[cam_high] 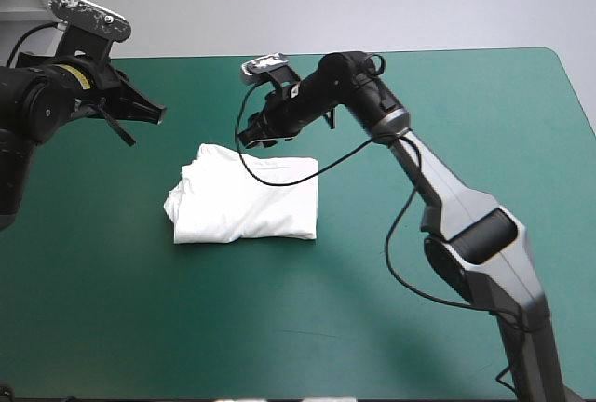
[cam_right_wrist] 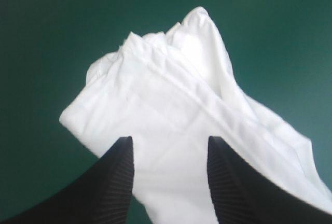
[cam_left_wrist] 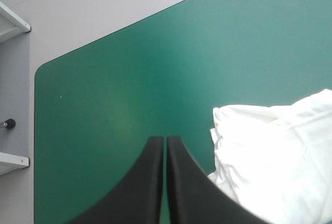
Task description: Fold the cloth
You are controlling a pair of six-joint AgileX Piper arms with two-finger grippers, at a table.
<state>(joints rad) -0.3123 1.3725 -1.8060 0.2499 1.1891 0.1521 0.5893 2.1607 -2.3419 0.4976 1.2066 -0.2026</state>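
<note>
The white T-shirt [cam_high: 244, 198] lies as a folded bundle on the teal-green cover, a little left of the table's middle. My right gripper [cam_high: 251, 137] hovers over the bundle's far edge, open, with nothing between its fingers. Under and ahead of that gripper [cam_right_wrist: 168, 141] the T-shirt [cam_right_wrist: 176, 115] shows its layered folds. My left gripper [cam_high: 158, 113] is raised to the far left of the bundle, shut and empty. Beside the shut left gripper [cam_left_wrist: 166, 140] the T-shirt [cam_left_wrist: 275, 156] shows as a rumpled white mass.
The table's far left rounded corner [cam_left_wrist: 41, 71] lies ahead of the left gripper. Bare teal-green cover [cam_high: 279, 328] stretches in front of the bundle and to its right.
</note>
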